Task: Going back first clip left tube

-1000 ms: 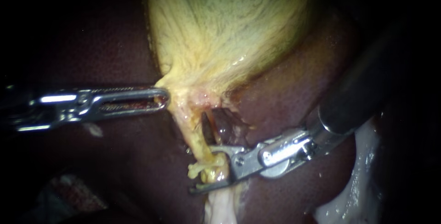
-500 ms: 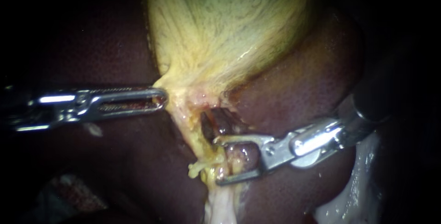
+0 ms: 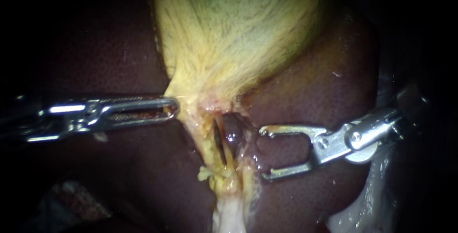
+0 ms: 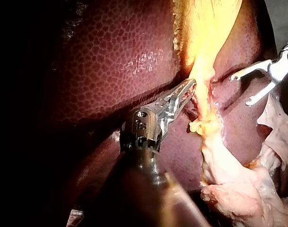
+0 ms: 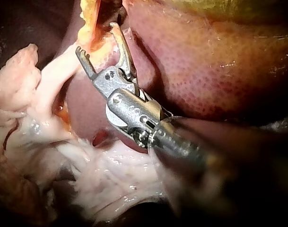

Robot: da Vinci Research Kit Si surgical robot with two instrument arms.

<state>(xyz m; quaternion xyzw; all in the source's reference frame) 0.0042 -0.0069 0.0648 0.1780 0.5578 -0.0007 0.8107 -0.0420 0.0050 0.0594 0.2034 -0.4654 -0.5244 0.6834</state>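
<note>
The yellow gallbladder (image 3: pixel 238 37) narrows to a neck against the dark liver (image 3: pixel 119 56). Below the neck run a yellowish left tube (image 3: pixel 206 140) and a darker reddish tube (image 3: pixel 234 135), with a thin dark strip between them that I cannot identify. My left instrument (image 3: pixel 171 107) comes in level from the left, its jaws shut on the gallbladder's neck edge; the left wrist view shows the jaws (image 4: pixel 187 90) pressed into yellow tissue. My right instrument (image 3: pixel 263 153) stands right of the tubes, apart from them, jaws wide open and empty (image 5: pixel 99 40).
Pale whitish tissue (image 3: pixel 377 185) lies along the lower right and below the tubes (image 3: pixel 229 216). In the right wrist view it spreads beside and under the instrument (image 5: pixel 87 175). Liver (image 3: pixel 305 94) surrounds the tubes on both sides.
My right instrument has drawn back to the right, off the yellowish tube, its open jaws now clear of the tissue. The left instrument has held its place.
</note>
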